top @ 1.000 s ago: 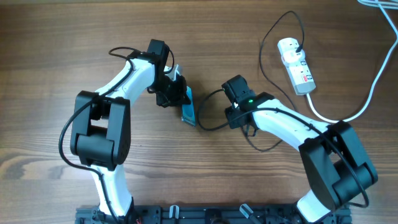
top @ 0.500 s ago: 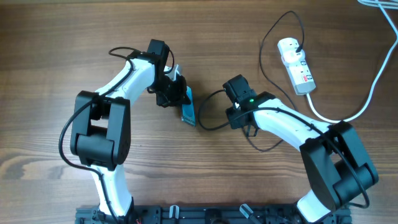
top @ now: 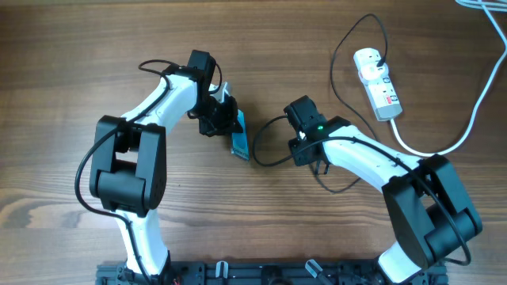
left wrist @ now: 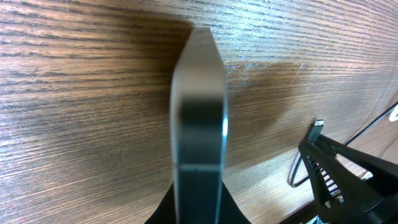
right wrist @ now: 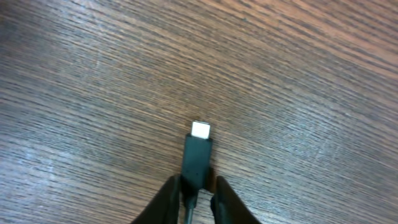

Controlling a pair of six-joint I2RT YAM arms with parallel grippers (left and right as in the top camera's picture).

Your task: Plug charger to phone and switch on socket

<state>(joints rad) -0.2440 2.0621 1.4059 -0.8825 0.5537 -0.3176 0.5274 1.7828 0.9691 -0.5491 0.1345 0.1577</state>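
Here, charger [right wrist: 198, 154] between right gripper's open fingers.

Count logged on 1 table [top: 63, 47]: 2 robot arms were present, left arm [top: 162, 99] and right arm [top: 364, 157]. There was 1 phone [top: 240, 136], 1 charger cable [right wrist: 198, 155], 1 power strip [top: 378, 83] and 1 white cord [top: 482, 101].

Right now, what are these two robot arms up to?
They are getting ready to plug a phone in. The left gripper holds the phone on its edge, and the right gripper is about to close on the charger just behind its metal tip. The plug and phone are apart, so nothing is connected yet. The black cable runs to the socket at the far right, which neither arm touches.
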